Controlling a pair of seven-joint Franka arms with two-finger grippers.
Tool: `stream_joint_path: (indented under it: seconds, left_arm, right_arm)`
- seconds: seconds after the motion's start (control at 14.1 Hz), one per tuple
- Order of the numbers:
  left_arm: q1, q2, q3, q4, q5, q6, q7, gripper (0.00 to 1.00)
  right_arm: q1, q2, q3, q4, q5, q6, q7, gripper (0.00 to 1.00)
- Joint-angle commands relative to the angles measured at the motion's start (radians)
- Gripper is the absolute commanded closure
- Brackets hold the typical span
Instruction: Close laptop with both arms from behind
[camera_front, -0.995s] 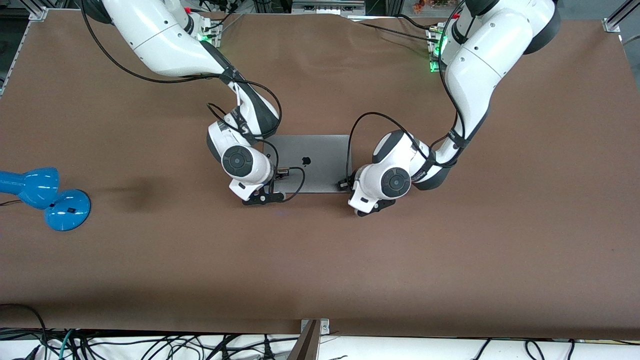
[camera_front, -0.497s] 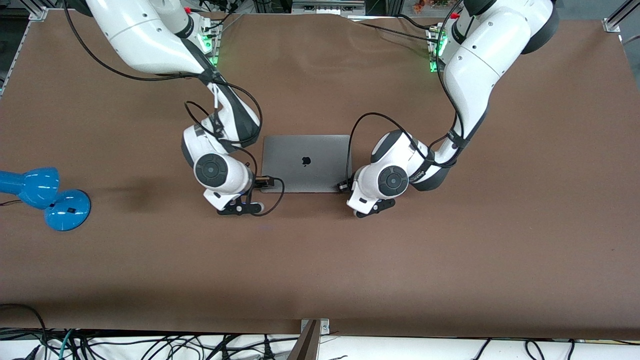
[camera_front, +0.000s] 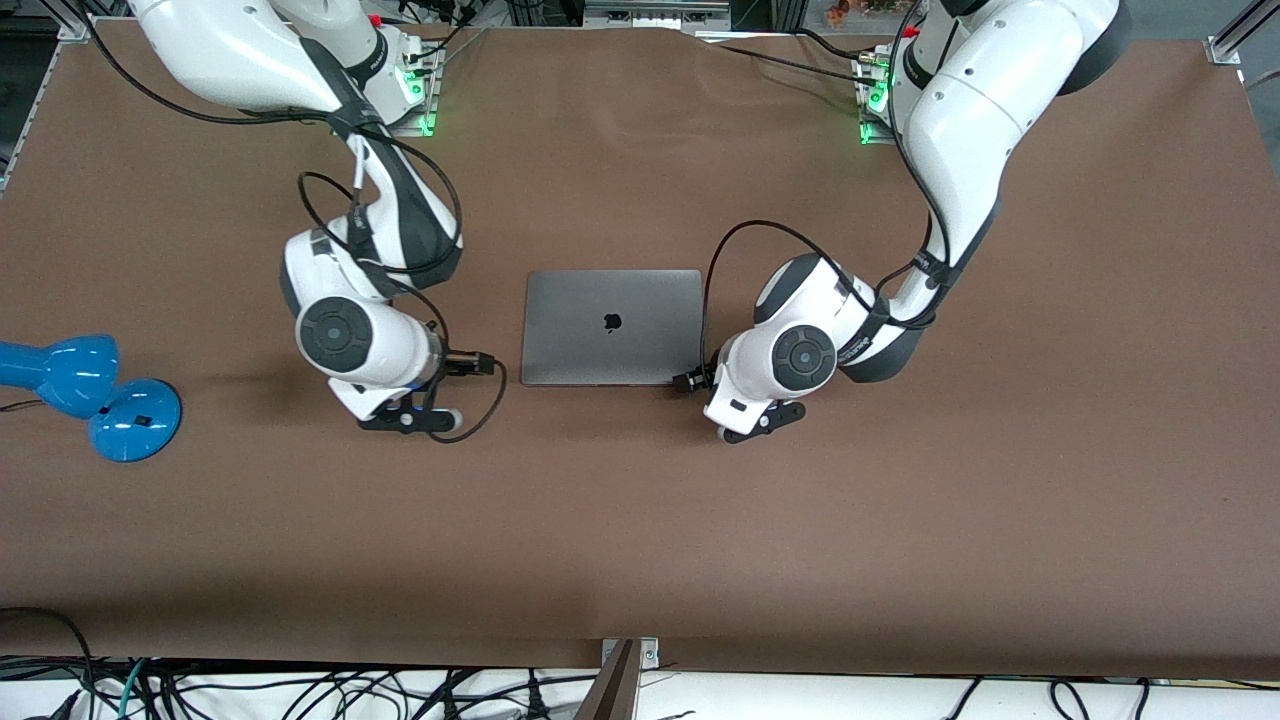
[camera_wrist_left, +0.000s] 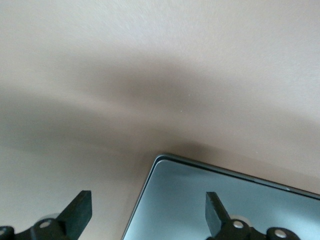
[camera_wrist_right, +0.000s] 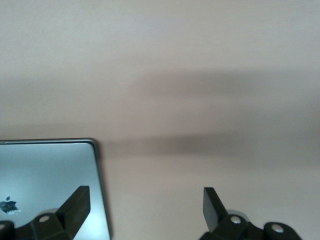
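1. Fingers spread wide on both black two-finger grippers, holding nothing: in the front view the slim space-grey metal laptop lies shut and flat on the brown table, its dark apple logo facing up, midway between the two white jointed arms. The left gripper hangs at the laptop's corner nearest the camera, toward the left arm's end of the table, its wrist just beside that side edge. The right gripper is over bare table off the laptop's edge toward the right arm's end, apart from it, with a strip of brown showing between. A glossy blue desk lamp sits at the table's edge on the right arm's end, well apart from the laptop. Broad bare tabletop runs from the laptop toward the camera.

2. Left wrist view: a rounded corner of the grey lid shows between the two dark fingertips; one tip is over the lid, the other over bare table. Plain brown surface fills the rest of the frame.

3. Right wrist view: the lid's corner with part of the logo sits by one dark fingertip, while the other tip is over bare table, clear of the laptop's side edge.
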Motion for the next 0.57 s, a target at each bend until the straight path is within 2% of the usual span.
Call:
stream_joint_path:
  seconds: [0.0,0.21,0.5]
  left_arm:
    - [0.019,-0.104,-0.002,-0.022,0.027,-0.087,0.009,0.0]
    - [0.053,-0.203,-0.002,-0.03,0.026,-0.169,0.105,0.0]
    - [0.126,-0.337,-0.002,-0.03,0.026,-0.293,0.153,0.0]
  right_arm:
    - [-0.001,-0.048,-0.045,-0.012,-0.018,-0.038,-0.007,0.0]
    - [-0.004,-0.086,-0.113,-0.012,-0.006,-0.041,-0.116,0.0]
    - [-0.02,-0.123,-0.154,0.002,-0.003,-0.081,-0.202,0.0]
